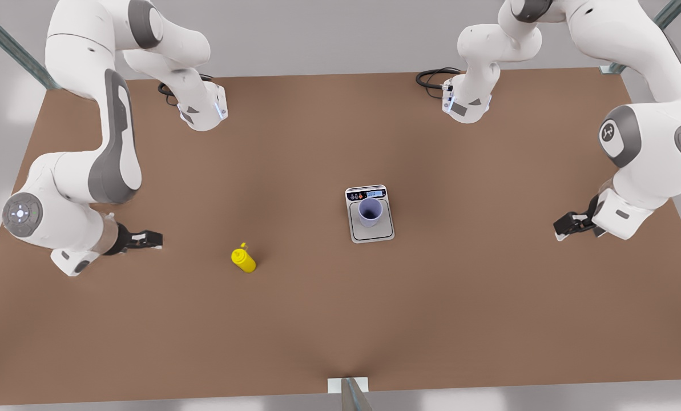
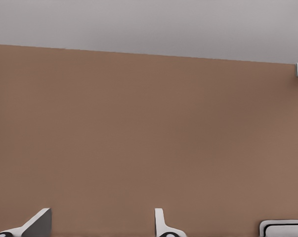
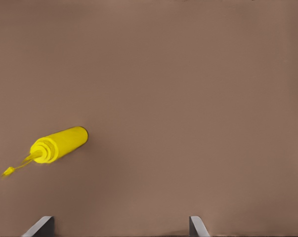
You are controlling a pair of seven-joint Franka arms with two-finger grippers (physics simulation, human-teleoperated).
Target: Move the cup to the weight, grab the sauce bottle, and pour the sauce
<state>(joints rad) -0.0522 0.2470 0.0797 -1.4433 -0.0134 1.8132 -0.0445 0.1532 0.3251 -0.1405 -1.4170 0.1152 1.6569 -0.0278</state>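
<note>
Front view: one cup (image 1: 370,211) is standing on the weight (image 1: 370,214); one sauce bottle (image 1: 243,258) is sitting upright toward the front view's left, nearer the right gripper (image 1: 150,240), which is facing it. The left gripper (image 1: 563,227) is waiting beyond the weight.

Left wrist view: the left gripper's fingers (image 2: 161,224) are gaping wide, and the weight's corner is showing.

Right wrist view: the right gripper's fingers (image 3: 197,226) are also spread wide and empty, with the bottle ahead, off to one side.

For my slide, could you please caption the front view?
Cup stands on the weight; sauce bottle waits, both grippers open and apart.
</note>
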